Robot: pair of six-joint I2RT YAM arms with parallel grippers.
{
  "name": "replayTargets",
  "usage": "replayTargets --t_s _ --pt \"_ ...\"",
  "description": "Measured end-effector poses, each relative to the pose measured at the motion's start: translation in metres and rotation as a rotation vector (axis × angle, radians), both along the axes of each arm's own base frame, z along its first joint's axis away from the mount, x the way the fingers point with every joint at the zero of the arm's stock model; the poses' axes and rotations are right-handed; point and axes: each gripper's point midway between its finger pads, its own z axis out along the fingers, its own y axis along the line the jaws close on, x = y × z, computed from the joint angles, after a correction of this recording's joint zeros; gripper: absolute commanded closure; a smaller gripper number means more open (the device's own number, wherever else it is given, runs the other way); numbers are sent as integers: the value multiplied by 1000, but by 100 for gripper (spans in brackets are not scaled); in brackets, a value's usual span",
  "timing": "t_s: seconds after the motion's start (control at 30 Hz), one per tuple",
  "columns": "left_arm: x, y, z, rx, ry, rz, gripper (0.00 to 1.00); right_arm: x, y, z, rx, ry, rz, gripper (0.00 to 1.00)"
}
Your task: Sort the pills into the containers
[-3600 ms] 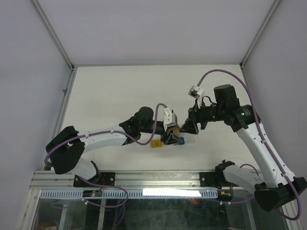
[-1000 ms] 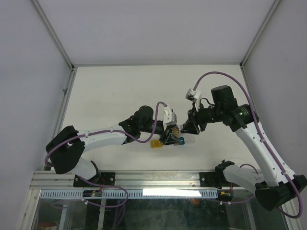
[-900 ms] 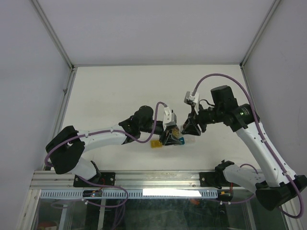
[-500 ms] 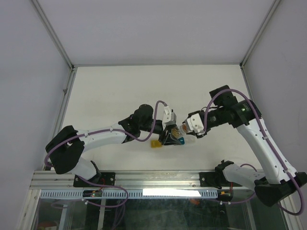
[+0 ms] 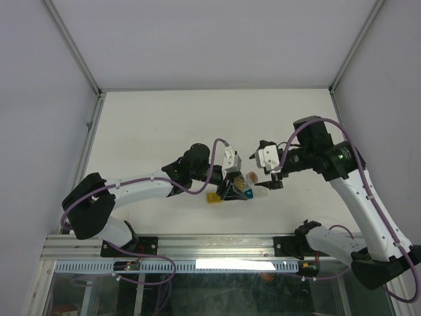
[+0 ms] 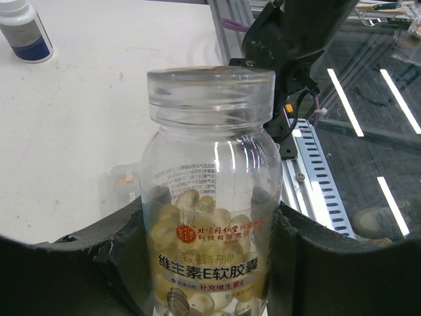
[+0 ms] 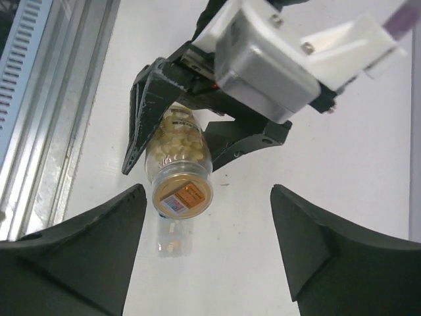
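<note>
Right jaws stand wide apart and empty, just off the capped end of the clear plastic bottle. Left jaws are clamped on that bottle's body, holding it tilted above the white tabletop. The pale yellow softgel pills are inside it, filling the lower part. Change: a second ago the right jaws were against the cap; half a second ago the right wrist had rolled over; now they have let go and drawn back. I read that as one unscrewing turn, then a release to re-grip. The clear screw cap with gold liner still looks seated, so nothing can pour yet. Under the bottle, the small clear plastic cell holds a tan speck. The small yellow cell lies beside the left jaws, and the teal cell is mostly hidden. The left arm has barely shifted.
</note>
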Motion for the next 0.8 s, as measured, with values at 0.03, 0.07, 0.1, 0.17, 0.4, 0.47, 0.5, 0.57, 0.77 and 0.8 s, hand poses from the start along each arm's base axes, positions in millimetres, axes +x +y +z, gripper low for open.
replayTargets --t_s 0.03,0.07,0.1,0.17,0.4,0.47,0.5,0.57,0.77,0.8 --pt "0 0 0 -1 -1 0 100 -1 0 3 14 31 -35 15" --pt "-1 1 0 -1 -1 1 100 -2 0 7 32 66 -72 14" --pt "-2 3 0 -1 -1 1 100 -4 1 10 57 111 -116 13" --pt "-4 6 3 -7 -6 1 100 -8 2 16 98 200 -194 11" --pt "-6 9 14 -39 -29 3 100 -14 2 6 149 557 -438 10" --pt "-6 9 15 -41 -30 5 100 -11 4 -2 133 641 -480 11" --pt "-5 9 15 -41 -31 6 100 -8 6 -6 123 674 -496 12" --pt "-5 9 15 -40 -30 8 100 -3 8 -15 99 729 -529 15" --pt "-3 9 15 -39 -33 21 100 -1 9 -21 81 776 -567 31" --pt "-2 9 14 -38 -32 25 100 -1 9 -21 82 781 -568 35"
